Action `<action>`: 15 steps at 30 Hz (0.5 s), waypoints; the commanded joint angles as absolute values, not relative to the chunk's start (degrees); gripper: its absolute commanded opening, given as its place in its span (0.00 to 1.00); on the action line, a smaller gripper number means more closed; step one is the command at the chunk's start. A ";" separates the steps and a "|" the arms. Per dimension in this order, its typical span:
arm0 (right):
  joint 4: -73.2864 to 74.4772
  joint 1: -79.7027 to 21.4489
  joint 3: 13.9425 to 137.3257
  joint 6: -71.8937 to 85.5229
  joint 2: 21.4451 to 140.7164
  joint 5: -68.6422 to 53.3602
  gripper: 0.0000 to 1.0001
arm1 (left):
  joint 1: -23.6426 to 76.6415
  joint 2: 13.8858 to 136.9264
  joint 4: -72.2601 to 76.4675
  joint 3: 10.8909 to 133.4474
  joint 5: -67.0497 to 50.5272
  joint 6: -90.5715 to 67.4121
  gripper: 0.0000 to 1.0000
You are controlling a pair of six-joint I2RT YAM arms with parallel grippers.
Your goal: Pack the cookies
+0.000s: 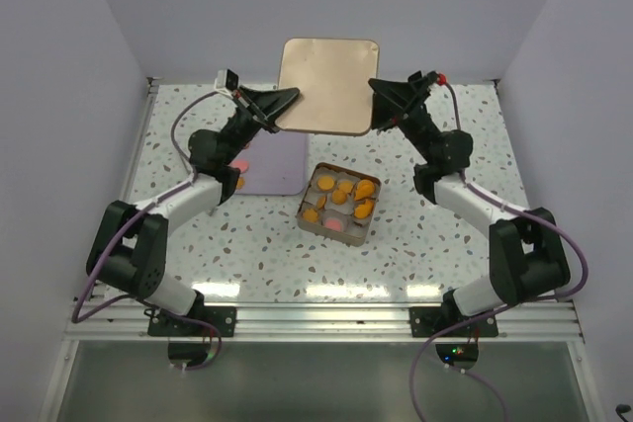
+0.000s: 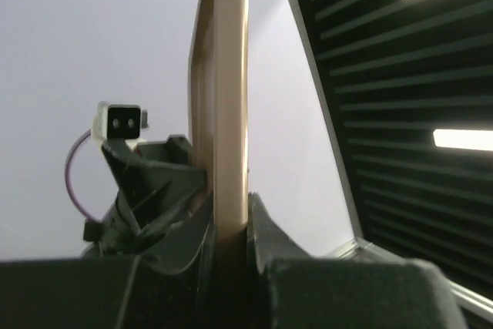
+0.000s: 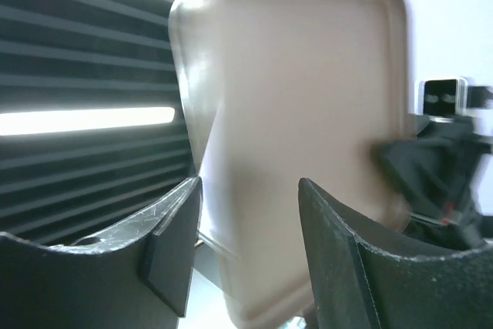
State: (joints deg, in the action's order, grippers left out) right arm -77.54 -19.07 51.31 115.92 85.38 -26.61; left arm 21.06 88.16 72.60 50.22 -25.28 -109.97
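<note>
The cookies [image 1: 341,197], mostly orange with one pink, lie in paper cups inside a square metal tin [image 1: 304,214] at the table's middle. A pink cookie [image 1: 240,164] and an orange one [image 1: 238,183] rest on the lilac tray [image 1: 277,167]. A flat tan lid [image 1: 328,84] hangs in the air above the far table. My left gripper [image 1: 287,98] is shut on its left edge; the left wrist view shows the lid [image 2: 229,98] edge-on, pinched in the left gripper [image 2: 229,217]. My right gripper [image 1: 381,98] stands open at the lid's right edge. In the right wrist view the blurred lid [image 3: 308,113] lies past the right gripper [image 3: 250,186], untouched.
White walls close in the speckled table on three sides. The lilac tray lies just left of the tin, under my left forearm. A metal rail [image 1: 326,318] runs along the near edge between the two arm bases.
</note>
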 commanded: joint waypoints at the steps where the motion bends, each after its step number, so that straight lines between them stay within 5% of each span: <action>1: -85.78 -19.60 49.48 132.36 83.50 -30.23 0.57 | 20.57 84.11 88.60 49.31 -27.07 -108.54 0.00; 15: -62.79 -18.81 48.60 117.11 77.89 -41.21 0.48 | 16.09 74.63 69.90 44.65 -38.31 -98.01 0.00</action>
